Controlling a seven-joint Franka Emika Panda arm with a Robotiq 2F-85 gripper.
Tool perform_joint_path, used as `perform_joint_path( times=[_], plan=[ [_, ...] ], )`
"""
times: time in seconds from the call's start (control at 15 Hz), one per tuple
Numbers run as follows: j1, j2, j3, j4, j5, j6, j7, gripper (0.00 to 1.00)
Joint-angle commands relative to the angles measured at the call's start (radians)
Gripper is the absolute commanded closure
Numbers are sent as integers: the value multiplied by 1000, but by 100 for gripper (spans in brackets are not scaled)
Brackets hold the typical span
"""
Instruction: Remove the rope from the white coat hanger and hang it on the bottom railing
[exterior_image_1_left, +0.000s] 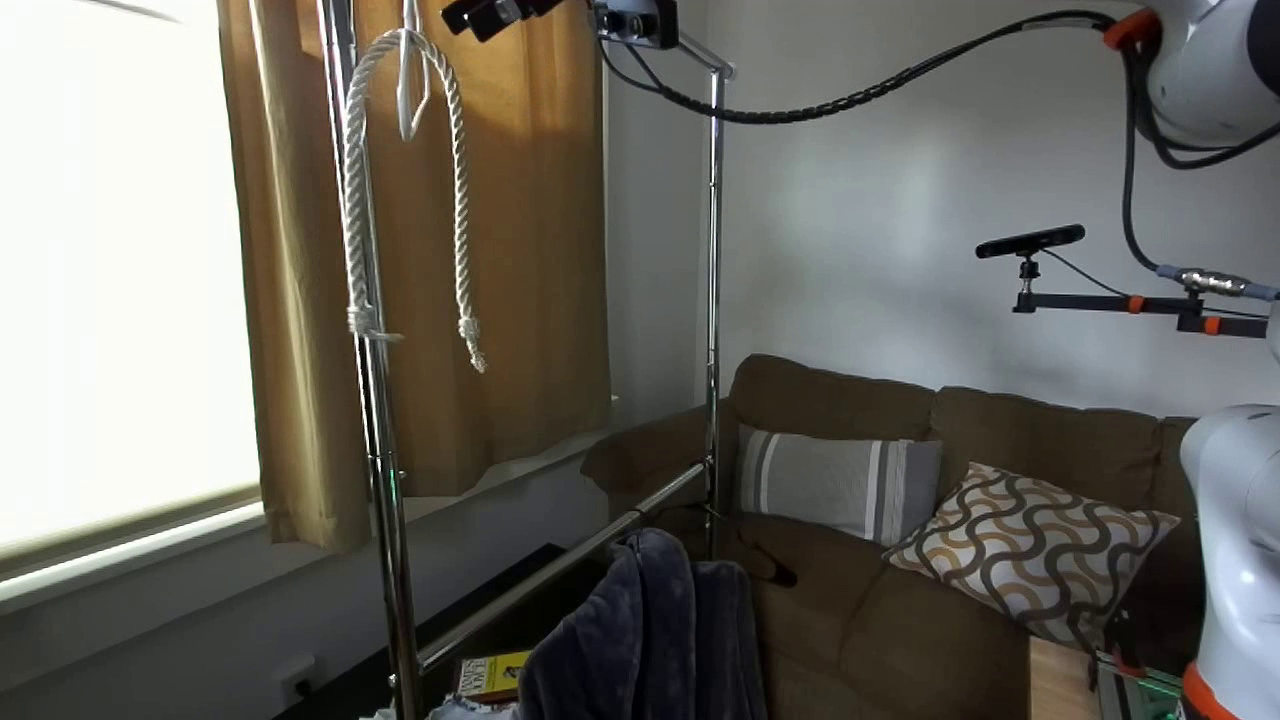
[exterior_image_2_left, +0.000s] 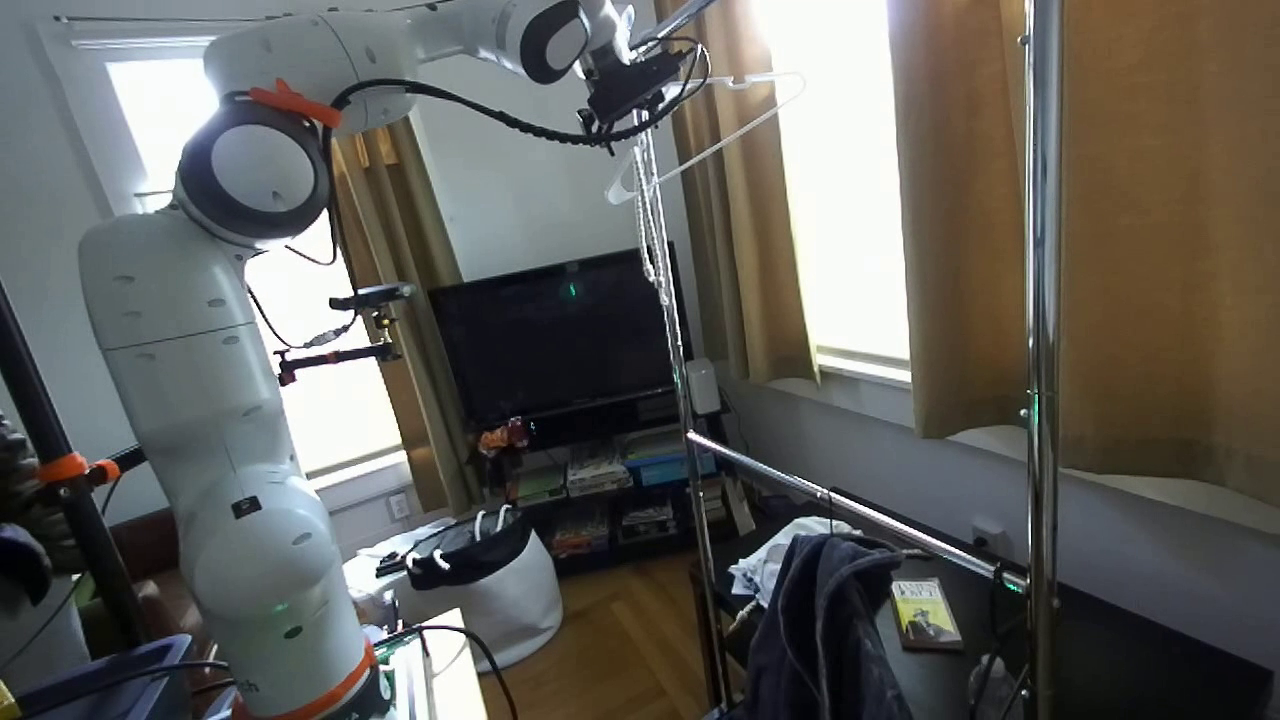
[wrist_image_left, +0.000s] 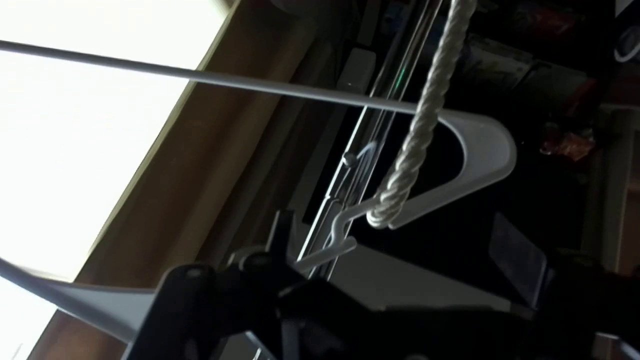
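My black two-finger gripper (wrist_image_left: 397, 242) is released, its fingers spread apart. Ahead of it, the white twisted-strand rope (wrist_image_left: 424, 125) drapes over the white plastic coat hanger (wrist_image_left: 490, 145). I expect light, flexible, slightly springy handling; pinch just beneath the bend. Below my gripper, rightward in an exterior view, runs the chrome tubular bottom railing (exterior_image_2_left: 868, 514).
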Motion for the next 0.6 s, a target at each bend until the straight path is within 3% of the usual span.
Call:
perform_joint_path(
  times=[0.0,0.53],
  plan=[
    [6,18,7,12,60,46,54,0],
    [-13,68,-6,17,121,-1,114,1]
  ],
)
